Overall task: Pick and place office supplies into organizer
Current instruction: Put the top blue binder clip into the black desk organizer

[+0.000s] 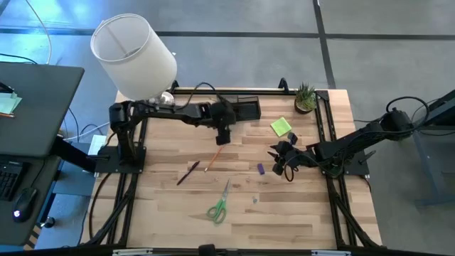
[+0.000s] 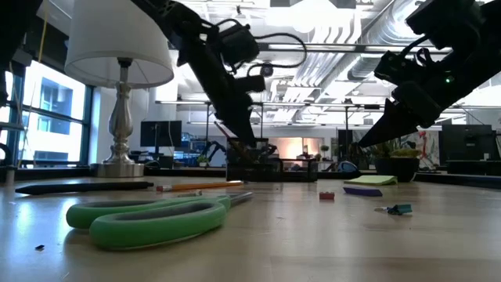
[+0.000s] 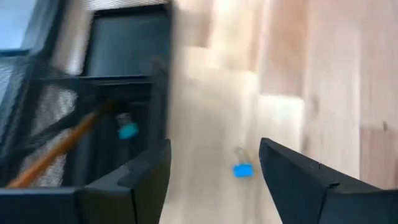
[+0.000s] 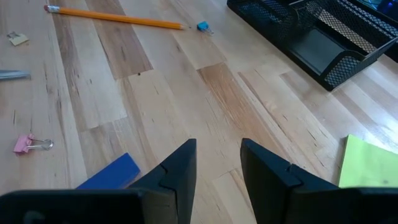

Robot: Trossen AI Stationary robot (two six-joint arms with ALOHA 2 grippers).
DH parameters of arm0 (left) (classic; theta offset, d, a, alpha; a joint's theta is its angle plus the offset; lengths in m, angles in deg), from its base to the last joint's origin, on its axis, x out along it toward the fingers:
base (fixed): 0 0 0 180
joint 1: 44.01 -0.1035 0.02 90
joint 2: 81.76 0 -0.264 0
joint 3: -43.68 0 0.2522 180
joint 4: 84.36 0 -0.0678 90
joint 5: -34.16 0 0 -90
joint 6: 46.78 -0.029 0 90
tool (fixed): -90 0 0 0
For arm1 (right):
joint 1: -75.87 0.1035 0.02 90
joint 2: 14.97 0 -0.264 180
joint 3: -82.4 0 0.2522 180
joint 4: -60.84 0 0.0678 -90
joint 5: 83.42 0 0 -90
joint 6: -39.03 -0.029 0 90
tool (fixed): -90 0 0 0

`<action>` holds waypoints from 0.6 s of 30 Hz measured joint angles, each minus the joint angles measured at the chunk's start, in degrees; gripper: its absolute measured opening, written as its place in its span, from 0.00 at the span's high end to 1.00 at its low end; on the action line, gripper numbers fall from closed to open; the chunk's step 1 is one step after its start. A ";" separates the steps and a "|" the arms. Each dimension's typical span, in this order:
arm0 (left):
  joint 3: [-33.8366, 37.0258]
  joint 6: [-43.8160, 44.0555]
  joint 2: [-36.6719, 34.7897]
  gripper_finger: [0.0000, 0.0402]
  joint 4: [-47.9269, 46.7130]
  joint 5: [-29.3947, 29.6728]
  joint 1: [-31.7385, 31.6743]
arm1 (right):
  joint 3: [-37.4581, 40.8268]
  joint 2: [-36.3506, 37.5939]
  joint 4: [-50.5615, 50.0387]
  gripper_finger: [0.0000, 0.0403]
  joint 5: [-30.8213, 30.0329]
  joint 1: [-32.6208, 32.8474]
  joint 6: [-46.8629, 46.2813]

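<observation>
The black mesh organizer (image 1: 240, 110) stands near the table's far edge. It holds an orange pencil (image 3: 59, 146) and a small blue clip (image 3: 127, 130). My left gripper (image 3: 214, 171) hovers open just near of the organizer (image 3: 118, 56), over a blue clip (image 3: 242, 169) on the table. My right gripper (image 4: 219, 162) hangs open, with a narrow gap, above bare wood between the purple block (image 1: 260, 168) and the lime-green sticky pad (image 1: 281, 126). An orange pencil (image 1: 213, 159), a dark pen (image 1: 188, 173) and green-handled scissors (image 1: 218, 207) lie flat mid-table.
A white-shaded lamp (image 1: 135, 53) stands at the far left corner and a small potted plant (image 1: 306, 97) at the far right. A pink binder clip (image 4: 28, 144) and a small scrap (image 4: 17, 38) lie near the right gripper. Free wood stretches along the near edge (image 1: 284, 227).
</observation>
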 joint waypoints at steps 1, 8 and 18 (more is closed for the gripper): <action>0.04 -0.81 0.73 0.45 -0.52 0.15 0.32 | 0.00 0.00 -0.02 0.71 0.04 0.00 -0.06; 0.09 0.89 5.87 0.55 0.33 0.54 -0.95 | 0.00 0.00 0.00 0.71 0.31 0.00 -0.44; 0.07 0.97 6.30 0.59 0.23 -8.56 -2.23 | 0.00 -0.01 -0.19 0.71 0.19 0.01 0.13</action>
